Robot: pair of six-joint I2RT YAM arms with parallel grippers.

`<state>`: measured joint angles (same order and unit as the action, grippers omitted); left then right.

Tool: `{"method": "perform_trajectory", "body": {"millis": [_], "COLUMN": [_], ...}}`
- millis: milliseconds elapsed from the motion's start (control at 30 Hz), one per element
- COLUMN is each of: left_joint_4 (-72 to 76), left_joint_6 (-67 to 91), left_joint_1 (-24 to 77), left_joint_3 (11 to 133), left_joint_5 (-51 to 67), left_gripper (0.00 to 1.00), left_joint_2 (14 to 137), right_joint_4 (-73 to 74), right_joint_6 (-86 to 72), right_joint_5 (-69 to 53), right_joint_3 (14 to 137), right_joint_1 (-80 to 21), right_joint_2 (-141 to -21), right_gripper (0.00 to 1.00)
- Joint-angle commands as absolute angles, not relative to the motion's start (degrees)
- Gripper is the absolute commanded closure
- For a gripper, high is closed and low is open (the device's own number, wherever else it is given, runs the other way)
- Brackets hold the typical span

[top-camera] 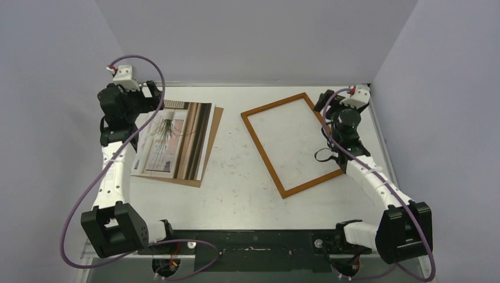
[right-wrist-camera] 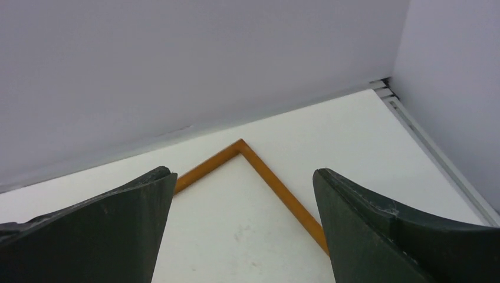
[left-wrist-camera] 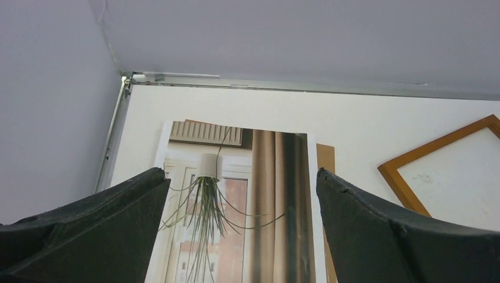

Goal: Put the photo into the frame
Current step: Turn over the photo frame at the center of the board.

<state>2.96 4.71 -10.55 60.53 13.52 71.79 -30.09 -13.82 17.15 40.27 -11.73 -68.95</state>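
Note:
The photo (top-camera: 177, 141), a print with beige and brown bands and a green trailing plant, lies face up at the table's left. In the left wrist view the photo (left-wrist-camera: 247, 206) fills the gap between my fingers. My left gripper (top-camera: 153, 95) (left-wrist-camera: 240, 171) hovers open over the photo's far left end, holding nothing. The reddish-brown frame (top-camera: 263, 155) lies flat and turned at an angle on the right, and its rim (left-wrist-camera: 436, 144) shows at the left wrist view's edge. My right gripper (top-camera: 326, 101) (right-wrist-camera: 243, 171) stands open above the frame's far corner (right-wrist-camera: 283, 197), empty.
A brown fibreboard backing sheet (top-camera: 214, 127) (left-wrist-camera: 325, 156) lies under the photo, sticking out along its right side. Grey walls close in the left, back and right. A metal rail (left-wrist-camera: 177, 78) runs along the table's far edge. Purple cables loop off both arms.

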Motion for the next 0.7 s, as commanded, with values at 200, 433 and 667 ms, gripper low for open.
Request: {"method": "perform_trajectory", "body": {"millis": [200,433,667], "left_joint_4": [-28.9,-30.5,-33.3], "left_joint_6": [4.1,3.4,3.4], "left_joint_1": [-15.8,-16.3,-16.3], "left_joint_3": [73.5,72.7,73.5], "left_joint_5": [19.5,19.2,19.4], "left_gripper": [0.04,0.04,0.04], "left_joint_2": [77.0,75.5,77.1], "right_joint_4": [22.7,13.5,27.9], "right_joint_6": [-20.9,-19.3,-15.2], "right_joint_5": [38.4,23.3,29.1], "right_joint_3": [83.4,72.9,84.2], "right_joint_1": [-34.2,-33.8,-42.4], "right_joint_2": [-86.2,-81.4,-97.5], "right_gripper": [0.1,0.1,0.1]}}
